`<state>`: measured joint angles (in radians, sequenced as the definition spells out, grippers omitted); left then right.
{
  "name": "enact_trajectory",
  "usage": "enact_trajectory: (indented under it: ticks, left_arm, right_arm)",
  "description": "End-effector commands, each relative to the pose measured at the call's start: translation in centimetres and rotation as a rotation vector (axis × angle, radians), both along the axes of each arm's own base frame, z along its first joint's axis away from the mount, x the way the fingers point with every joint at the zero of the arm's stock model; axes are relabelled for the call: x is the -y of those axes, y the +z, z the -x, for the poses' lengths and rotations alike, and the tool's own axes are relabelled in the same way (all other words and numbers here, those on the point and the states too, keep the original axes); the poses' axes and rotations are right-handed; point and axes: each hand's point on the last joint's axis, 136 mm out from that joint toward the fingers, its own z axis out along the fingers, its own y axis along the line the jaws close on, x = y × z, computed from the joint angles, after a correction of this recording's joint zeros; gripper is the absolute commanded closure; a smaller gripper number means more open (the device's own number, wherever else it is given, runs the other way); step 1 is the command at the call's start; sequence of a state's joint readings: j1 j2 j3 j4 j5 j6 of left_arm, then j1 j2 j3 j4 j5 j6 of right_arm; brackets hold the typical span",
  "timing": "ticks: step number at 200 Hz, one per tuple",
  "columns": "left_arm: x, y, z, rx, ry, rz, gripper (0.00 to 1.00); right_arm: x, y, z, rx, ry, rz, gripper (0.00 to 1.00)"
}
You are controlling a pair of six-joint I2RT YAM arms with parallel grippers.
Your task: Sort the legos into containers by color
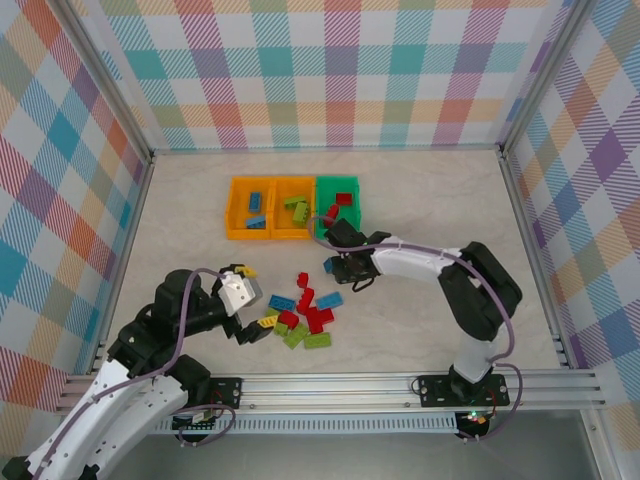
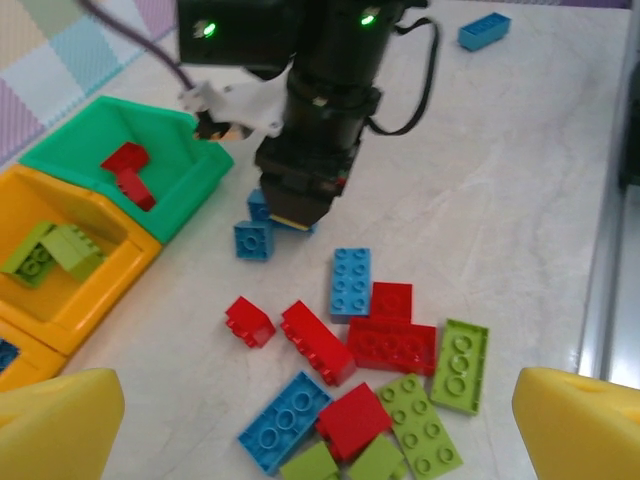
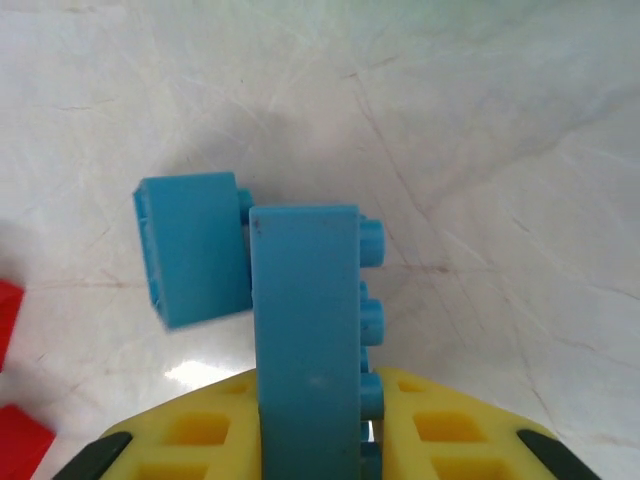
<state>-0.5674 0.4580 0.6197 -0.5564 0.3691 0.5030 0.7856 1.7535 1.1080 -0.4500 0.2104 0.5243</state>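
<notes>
Three containers stand in a row at the back: two orange bins (image 1: 250, 232) (image 1: 293, 232) and a green bin (image 1: 338, 184). The green bin (image 2: 190, 175) holds red legos (image 2: 128, 170); the orange bin (image 2: 110, 275) beside it holds lime ones (image 2: 50, 250). My right gripper (image 1: 335, 265) is shut on a blue lego (image 3: 305, 320), gripped on edge just above the table. A second blue lego (image 3: 190, 250) lies right beside it. My left gripper (image 2: 320, 440) hangs open over a loose pile of red (image 2: 318, 340), lime (image 2: 460, 365) and blue (image 2: 285, 420) legos.
One blue lego (image 2: 484, 30) lies apart, beyond the right arm. The left orange bin holds blue legos (image 1: 256, 210). A metal rail (image 1: 350, 385) runs along the near edge, and plaid walls close in the table on three sides.
</notes>
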Motion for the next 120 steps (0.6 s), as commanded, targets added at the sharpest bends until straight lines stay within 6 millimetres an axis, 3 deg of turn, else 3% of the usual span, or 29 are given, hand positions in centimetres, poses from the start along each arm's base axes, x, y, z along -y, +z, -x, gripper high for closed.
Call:
enact_trajectory:
  ticks: [1,28,57,72,85,120]
  left_arm:
    - [-0.2,1.7,-0.9,0.066,0.054,0.070,0.00]
    - [-2.0,4.2,-2.7,0.074,0.248,0.219,0.00]
    - [-8.8,6.1,-5.9,0.025,0.727,0.338,0.00]
    - [-12.7,5.9,-6.7,-0.006,0.970,0.347,0.00]
    - [-14.8,5.2,-7.0,-0.032,1.100,0.308,0.00]
    - [-15.7,3.1,-8.3,-0.138,1.171,0.227,0.00]
  right_arm:
    - [-0.2,6.3,-1.3,0.153,-0.028,-0.116,0.75]
    - [-3.2,12.2,-1.9,0.251,0.066,-0.260,0.77]
    - [-10.0,16.2,-2.9,0.260,0.236,-0.403,0.77]
    - [-13.1,16.9,-4.1,0.247,0.281,-0.451,0.77]
    - [-15.1,16.8,-5.7,0.246,0.288,-0.459,0.77]
    - [-18.9,14.8,-10.6,0.264,0.296,-0.374,0.77]
